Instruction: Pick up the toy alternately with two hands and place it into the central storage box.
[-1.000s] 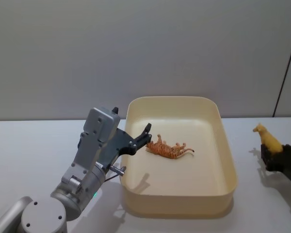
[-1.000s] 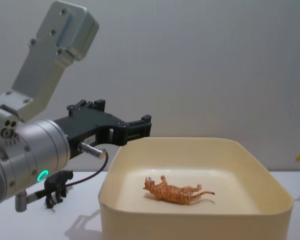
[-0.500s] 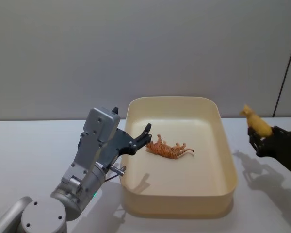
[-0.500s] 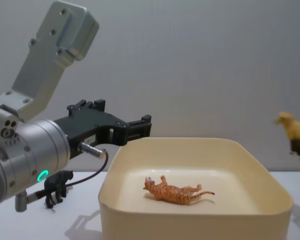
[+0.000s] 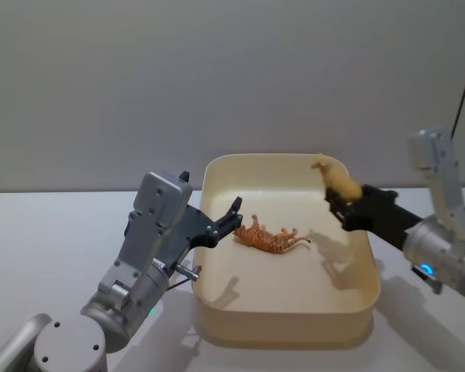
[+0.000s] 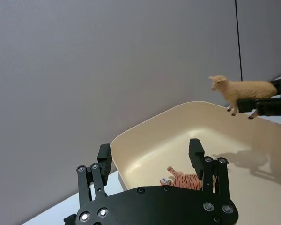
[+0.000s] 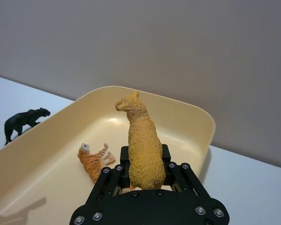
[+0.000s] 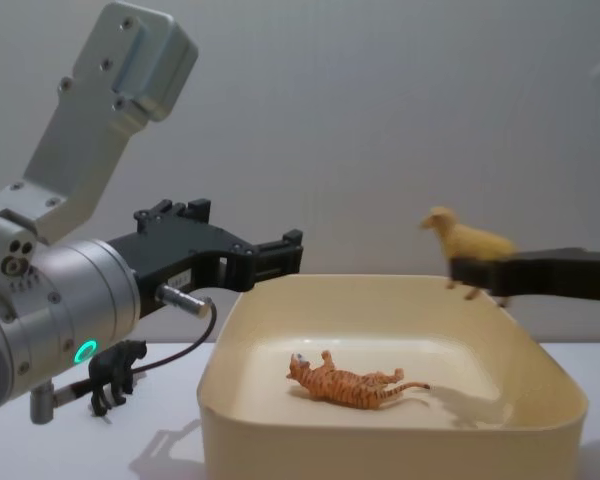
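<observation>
The right claw (image 5: 337, 203) pinches a tan toy sheep (image 5: 339, 180) above the storage box's (image 5: 287, 322) right side; the left claw (image 5: 229, 218) hangs spread at its left rim, a toy tiger (image 5: 270, 238) inside.

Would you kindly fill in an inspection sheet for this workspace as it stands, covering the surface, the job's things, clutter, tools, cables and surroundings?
Surface: white table, bare apart from the items below.
Job's things: cream storage box at centre; tiger toy lying on its side inside it; yellow sheep toy held in the air over the box's right part; black panther toy standing on the table left of the box.
Clutter: nothing seen.
Grippers: left tool open and empty at the box's left rim; right tool shut on the sheep.
Cables: thin black cable looping under the left tool.
Surroundings: plain grey wall.
</observation>
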Controlling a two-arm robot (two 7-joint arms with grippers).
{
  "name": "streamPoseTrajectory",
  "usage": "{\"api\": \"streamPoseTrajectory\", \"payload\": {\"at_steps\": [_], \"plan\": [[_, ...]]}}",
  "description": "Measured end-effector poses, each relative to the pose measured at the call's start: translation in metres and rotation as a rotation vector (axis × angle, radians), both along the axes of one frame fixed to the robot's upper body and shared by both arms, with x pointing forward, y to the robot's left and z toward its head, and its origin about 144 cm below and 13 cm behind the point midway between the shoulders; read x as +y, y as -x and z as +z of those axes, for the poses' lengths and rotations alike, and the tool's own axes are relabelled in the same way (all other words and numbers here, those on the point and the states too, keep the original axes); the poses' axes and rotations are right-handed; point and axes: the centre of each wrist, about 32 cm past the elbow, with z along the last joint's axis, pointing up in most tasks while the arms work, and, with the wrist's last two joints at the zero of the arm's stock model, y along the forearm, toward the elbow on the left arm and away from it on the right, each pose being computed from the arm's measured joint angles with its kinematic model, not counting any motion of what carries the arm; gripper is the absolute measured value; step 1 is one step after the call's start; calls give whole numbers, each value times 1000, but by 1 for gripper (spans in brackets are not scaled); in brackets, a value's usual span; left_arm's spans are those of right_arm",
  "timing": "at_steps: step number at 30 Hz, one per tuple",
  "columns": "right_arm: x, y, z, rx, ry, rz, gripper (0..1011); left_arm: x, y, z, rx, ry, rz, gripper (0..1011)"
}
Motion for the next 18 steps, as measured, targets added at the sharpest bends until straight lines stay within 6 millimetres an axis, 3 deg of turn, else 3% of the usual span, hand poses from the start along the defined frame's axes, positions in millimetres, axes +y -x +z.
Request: {"api": "streamPoseTrajectory", "payload": {"at_steps": [7,18], "plan": [[20,-17,1,31,-16,49,367,0,0,0,0,0,0,1001],[36,-29,3,51,-23,88,704,0,0,0,0,0,0,1001]]}}
